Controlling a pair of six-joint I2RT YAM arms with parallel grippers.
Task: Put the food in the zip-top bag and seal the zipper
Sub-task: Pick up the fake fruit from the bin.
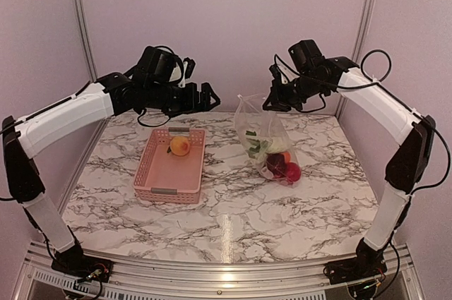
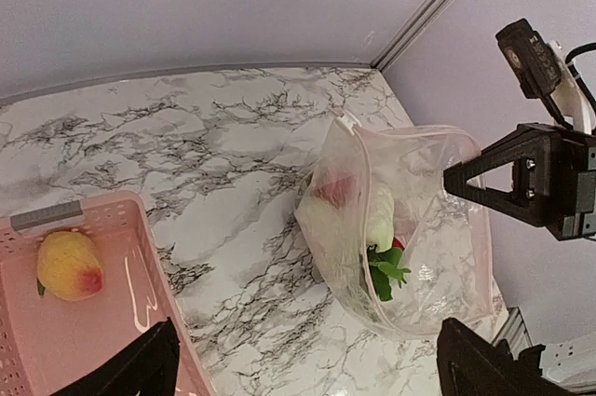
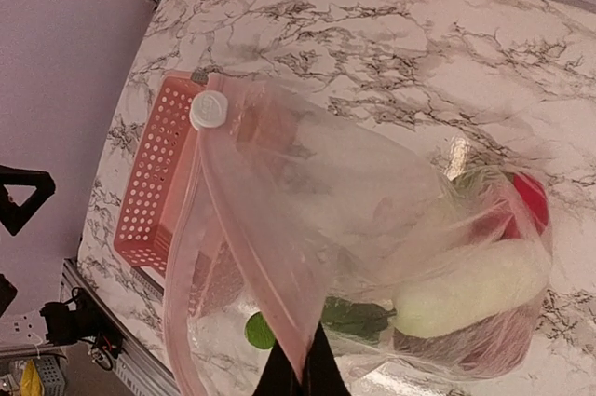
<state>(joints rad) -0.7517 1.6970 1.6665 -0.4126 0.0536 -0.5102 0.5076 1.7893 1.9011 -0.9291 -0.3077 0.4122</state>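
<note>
The zip-top bag [image 1: 263, 127] hangs with its mouth up and open, its bottom resting on the table. My right gripper [image 1: 270, 104] is shut on its top edge, also in the right wrist view [image 3: 298, 368]. In the bag lies food [image 1: 282, 166]: a white oblong piece [image 3: 466, 289] with green leaves, red and dark purple pieces. The zipper [image 3: 237, 219] runs down from a white end tab [image 3: 209, 111]. A yellow-orange fruit [image 1: 179, 146] lies in the pink basket [image 1: 152, 173]. My left gripper [image 1: 210, 97] is open and empty, high above the basket's far end, left of the bag [image 2: 410, 228].
The pink basket stands left of the bag on the marble table [image 1: 233, 222]; it also shows in the left wrist view [image 2: 140, 266] and behind the bag in the right wrist view [image 3: 149, 191]. Walls and metal posts close the back and sides.
</note>
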